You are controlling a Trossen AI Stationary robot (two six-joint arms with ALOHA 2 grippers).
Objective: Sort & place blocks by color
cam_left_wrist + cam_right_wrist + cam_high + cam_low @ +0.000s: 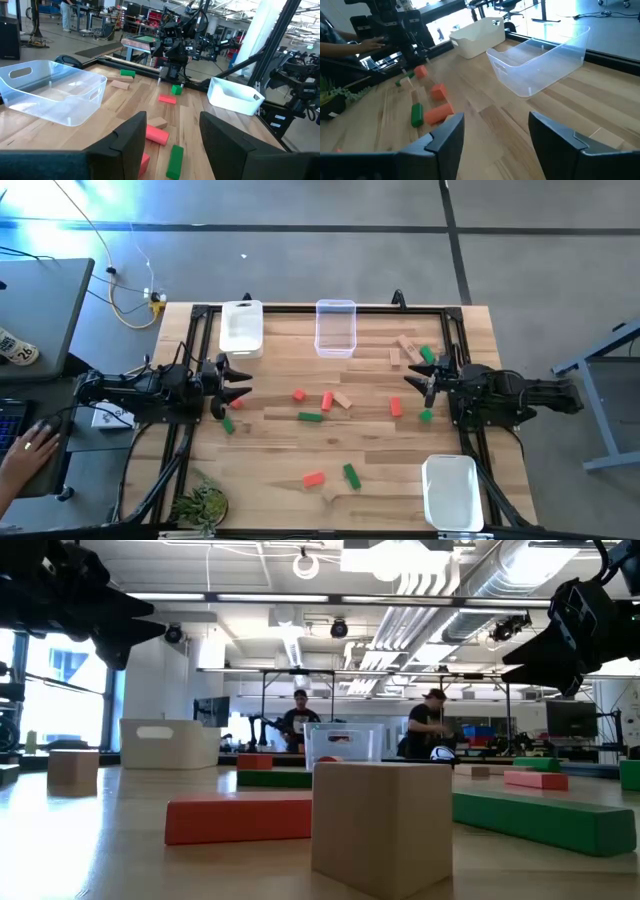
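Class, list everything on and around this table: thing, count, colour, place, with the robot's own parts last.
Blocks: about fifteen, red, green, pale wood, scattered mid-table.
White bins: two, far-left edge and near-right corner.
Clear bin: one, far edge, centre.
Plant: one, green, near-left corner.
Person's hand: one, off the table's left.
Left pincer: dark, open, left side.
Right pincer: dark, open, right side.
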